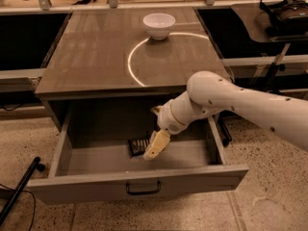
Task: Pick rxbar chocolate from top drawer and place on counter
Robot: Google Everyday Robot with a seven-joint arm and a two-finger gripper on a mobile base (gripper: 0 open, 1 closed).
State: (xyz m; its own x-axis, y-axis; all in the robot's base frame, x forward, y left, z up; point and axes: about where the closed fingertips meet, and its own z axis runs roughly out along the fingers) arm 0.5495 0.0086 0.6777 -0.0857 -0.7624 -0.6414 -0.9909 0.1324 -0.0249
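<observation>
Slippage looms: cream two-finger gripper sits inside the open grey box top drawer, dark glossy-wrapped rxbar chocolate just at its nine o'clock. Its hold cannot be told, so lifting could drop the bar.

The counter holds a white bowl (far side); end effector in drawer.

One bar and one hand in one drawer, one bowl on one counter.
</observation>
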